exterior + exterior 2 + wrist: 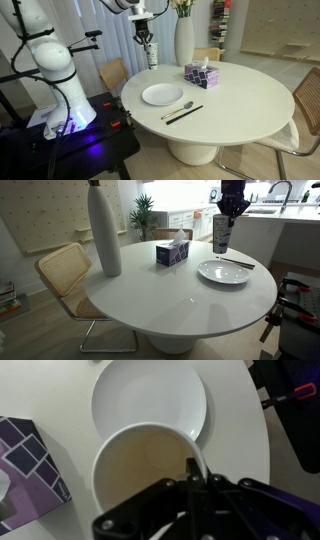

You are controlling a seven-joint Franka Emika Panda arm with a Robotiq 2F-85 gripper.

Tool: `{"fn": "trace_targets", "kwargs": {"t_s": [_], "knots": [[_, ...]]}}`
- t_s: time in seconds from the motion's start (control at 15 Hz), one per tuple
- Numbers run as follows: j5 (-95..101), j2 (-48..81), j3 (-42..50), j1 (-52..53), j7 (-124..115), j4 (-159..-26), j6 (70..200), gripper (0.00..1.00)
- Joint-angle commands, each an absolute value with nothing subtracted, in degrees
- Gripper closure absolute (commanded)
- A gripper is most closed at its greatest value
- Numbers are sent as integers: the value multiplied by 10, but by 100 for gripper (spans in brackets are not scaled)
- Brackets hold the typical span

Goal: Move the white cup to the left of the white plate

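Gripping one white cup (151, 56) beside one white plate (162, 95).
Gripper (194, 470) jaws clamped on the cup's thin round rim (smooth, glossy); the cup is near the round table's (240, 110) edge, just beside the flat plate, clearly lifted. One patterned tissue box (201, 75); open tabletop past it.

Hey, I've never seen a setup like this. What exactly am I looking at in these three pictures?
It's a white robot arm beside a round table. Two pictures come from cameras standing in the room. The third looks down from the arm's wrist. The tool at the arm's end grips the white cup, held in the air near the white plate. On the table also stand a tall vase and a tissue box, with cutlery by the plate.
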State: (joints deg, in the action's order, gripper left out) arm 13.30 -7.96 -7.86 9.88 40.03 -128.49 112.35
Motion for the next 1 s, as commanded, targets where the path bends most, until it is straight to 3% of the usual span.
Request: {"fn": "trace_targets", "kwargs": {"t_s": [0.0, 0.93], "knots": [[163, -42, -102, 113, 347, -1278, 1161, 100], [181, 58, -133, 135, 326, -1260, 1245, 100]]}}
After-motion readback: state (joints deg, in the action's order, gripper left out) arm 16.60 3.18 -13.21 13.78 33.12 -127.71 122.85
